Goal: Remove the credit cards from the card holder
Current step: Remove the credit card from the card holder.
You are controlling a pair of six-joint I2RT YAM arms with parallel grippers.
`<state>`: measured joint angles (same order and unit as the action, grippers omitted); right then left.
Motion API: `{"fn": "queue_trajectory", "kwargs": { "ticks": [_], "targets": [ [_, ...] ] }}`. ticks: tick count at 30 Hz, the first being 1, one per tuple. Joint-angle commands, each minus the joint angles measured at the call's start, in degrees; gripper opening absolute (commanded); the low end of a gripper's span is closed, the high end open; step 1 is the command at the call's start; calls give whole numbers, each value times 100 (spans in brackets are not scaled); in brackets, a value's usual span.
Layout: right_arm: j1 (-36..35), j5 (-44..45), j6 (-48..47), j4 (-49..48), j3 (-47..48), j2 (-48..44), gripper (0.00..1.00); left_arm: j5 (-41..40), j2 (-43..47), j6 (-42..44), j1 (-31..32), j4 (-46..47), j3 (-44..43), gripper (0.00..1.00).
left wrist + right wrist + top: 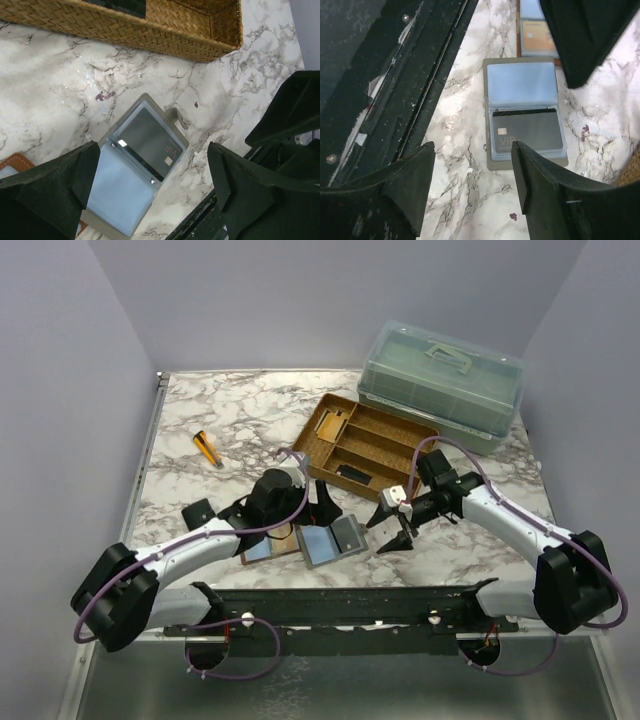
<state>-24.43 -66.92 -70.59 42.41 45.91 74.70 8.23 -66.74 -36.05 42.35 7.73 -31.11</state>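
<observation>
Because the left pincer (152, 155), spread wide, and the right pincer (472, 150), partly open, both hover empty at the blue-grey card holder lying open near the near edge of the desk (230, 410), either may grab the VIP card.

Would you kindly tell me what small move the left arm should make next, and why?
Probably bring the left gripper in to the VIP card in the grey card holder: its jaws hang open and empty at the holder, which lies open, that card still sleeved inside.
</observation>
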Motion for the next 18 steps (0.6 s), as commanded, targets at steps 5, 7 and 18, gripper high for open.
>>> {"fn": "queue_trajectory", "kwargs": {
  "ticks": [5,7,18],
  "targets": [
    [-759,856,-226,-1475,-711,-309,71,982,-1240,412,-246,433,-606,86],
    [-927,1099,-78,-1652,-726,-224,70,1100,-1463,459,-258,436,-745,85],
    [-1056,1441,976,-2053,-780,-104,60,1640,-2224,193,-545,1127,-747,66]
  ]
}}
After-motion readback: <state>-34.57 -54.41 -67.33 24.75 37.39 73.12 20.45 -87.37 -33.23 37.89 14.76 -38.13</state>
